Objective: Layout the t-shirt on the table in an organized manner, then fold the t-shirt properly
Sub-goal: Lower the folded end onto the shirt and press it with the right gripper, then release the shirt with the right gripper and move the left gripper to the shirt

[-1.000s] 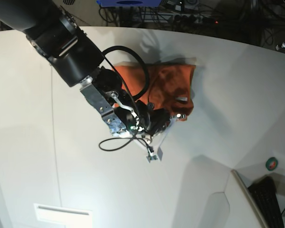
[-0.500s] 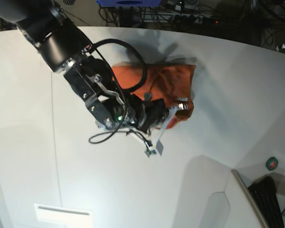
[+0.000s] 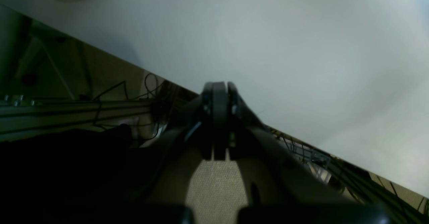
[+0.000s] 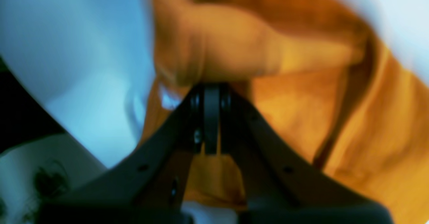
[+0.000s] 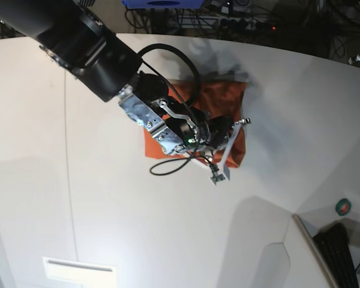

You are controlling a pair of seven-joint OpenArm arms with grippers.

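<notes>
A broad white table with a thin seam line and a curved far edge fills the base view, its surface bare around a single garment. The right arm, a bulky black limb trailing a looped black cable, reaches in from the upper corner and hangs over the middle of the table. Beneath and beyond its wrist lies the t-shirt, a bright orange bundle gathered into a rough, creased rectangle rather than spread flat, with no sleeve or neckline clearly readable.

From the right wrist camera, the right gripper shows its jaws pressed together, their tips set against the orange cloth; folds of the t-shirt rise just ahead of the jaws and run off to one side, while pale table shows on the other. The view is blurred, and whether any fabric is caught between the jaws cannot be told.

The left wrist camera shows the left gripper with jaws also pressed together and nothing between them. White table lies ahead of those jaws, its edge crossing on a diagonal just beneath them, with tangled cables below and behind. No orange cloth is near this gripper.
</notes>
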